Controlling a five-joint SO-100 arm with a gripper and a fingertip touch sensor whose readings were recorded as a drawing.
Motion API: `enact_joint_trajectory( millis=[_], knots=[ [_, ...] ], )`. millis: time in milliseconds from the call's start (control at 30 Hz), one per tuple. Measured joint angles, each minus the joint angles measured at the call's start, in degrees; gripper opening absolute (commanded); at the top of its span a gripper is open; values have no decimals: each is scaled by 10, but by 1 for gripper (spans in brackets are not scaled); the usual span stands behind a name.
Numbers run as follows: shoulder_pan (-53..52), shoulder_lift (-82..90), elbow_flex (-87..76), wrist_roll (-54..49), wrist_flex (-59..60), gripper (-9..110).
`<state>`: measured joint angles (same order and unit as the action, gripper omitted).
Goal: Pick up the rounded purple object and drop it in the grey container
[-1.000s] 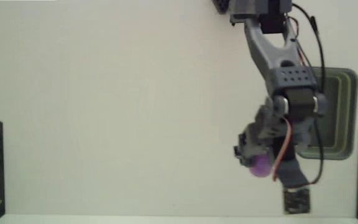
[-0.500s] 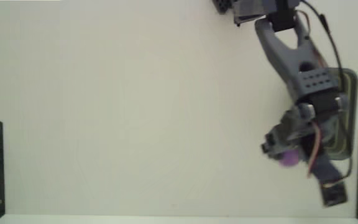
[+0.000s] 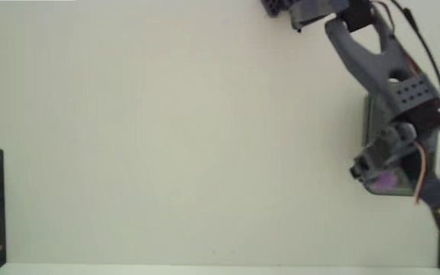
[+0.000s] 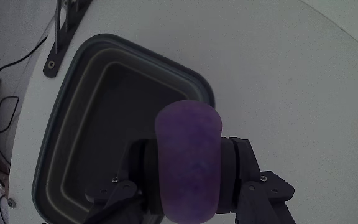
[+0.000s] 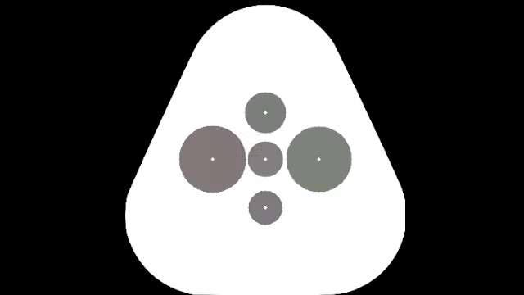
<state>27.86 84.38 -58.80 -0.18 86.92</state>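
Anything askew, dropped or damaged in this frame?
Nothing stands out. The gripper is shut on the purple ball, holding it over the grey container, which sits flat on the white table. The fixed view shows the same: ball held over the container's near end. No spill or damage is visible.

In the fixed view the arm reaches from the top edge down along the right side, its wrist bent back toward the left. The gripper is clamped from both sides on the rounded purple object, holding it aloft.
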Motion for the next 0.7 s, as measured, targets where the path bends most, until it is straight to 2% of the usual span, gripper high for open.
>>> enact_joint_trajectory(
  millis=[700],
  knots=[
    [81, 1, -71, 0, -40, 45]
  ],
)
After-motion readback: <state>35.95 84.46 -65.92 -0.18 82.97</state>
